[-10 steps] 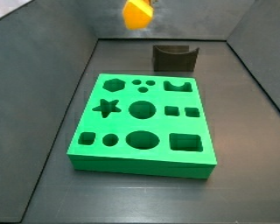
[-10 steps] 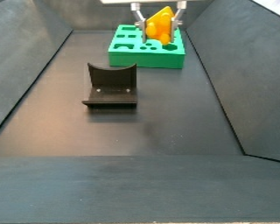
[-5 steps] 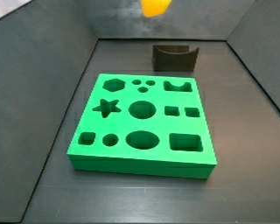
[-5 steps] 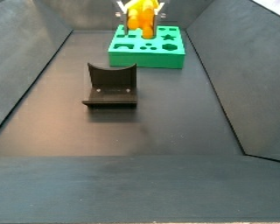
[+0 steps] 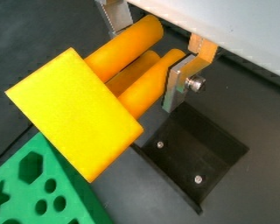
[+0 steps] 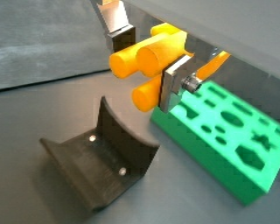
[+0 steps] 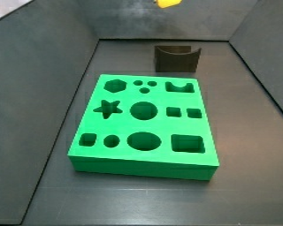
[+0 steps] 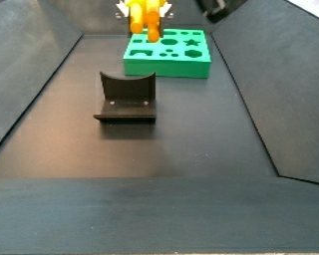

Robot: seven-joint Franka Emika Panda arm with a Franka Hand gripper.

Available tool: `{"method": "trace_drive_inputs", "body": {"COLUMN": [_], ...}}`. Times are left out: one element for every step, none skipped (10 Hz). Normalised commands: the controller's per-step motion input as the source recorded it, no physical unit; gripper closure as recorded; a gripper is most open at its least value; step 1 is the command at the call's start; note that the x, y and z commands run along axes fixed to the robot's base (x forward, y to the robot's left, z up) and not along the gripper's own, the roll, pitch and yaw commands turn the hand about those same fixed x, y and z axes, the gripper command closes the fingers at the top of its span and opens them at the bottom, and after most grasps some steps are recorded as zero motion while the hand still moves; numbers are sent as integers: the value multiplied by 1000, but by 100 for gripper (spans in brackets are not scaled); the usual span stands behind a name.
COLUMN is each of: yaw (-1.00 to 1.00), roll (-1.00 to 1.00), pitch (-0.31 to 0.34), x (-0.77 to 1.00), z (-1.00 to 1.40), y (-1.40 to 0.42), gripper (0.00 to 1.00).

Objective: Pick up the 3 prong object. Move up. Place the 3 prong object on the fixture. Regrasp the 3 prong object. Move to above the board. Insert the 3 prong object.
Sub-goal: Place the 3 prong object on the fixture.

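Pincer (image 6: 149,59): raised high above the floor, silver fingers (image 5: 178,83) closed on the prongs of the yellow-orange 3 prong object (image 5: 90,101), which hangs clear of everything. Green board (image 7: 144,124): flat on the floor, cut-outs unfilled. Dark fixture (image 8: 125,100): standing apart from the board, notch vacant.

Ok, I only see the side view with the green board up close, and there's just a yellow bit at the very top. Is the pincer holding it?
Observer: Yes. In a wrist view the pincer is shut on the piece, with its fingers squeezing the prongs.
Operator: Is it touching the board?
Observer: No. In a side view it hangs in the air, clear of the board.
Operator: Anything on the fixture?
Observer: No. A wrist view shows the fixture with its notch bare.
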Motion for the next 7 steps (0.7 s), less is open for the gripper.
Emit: {"method": "trace_drive_inputs", "body": {"yaw": [-59, -69, -81, -75, -68, -60, -71], "roll": [-399, -301, -198, -169, -155, -145, -1000], "pitch": [158, 150, 125, 111, 105, 100, 46], "x": [577, 528, 418, 330, 246, 171, 106], "z": [-8, -8, -4, -3, -2, -4, -1000], "y": [51, 45, 33, 37, 35, 33, 60], "gripper": [100, 100, 100, 100, 100, 100, 100]}}
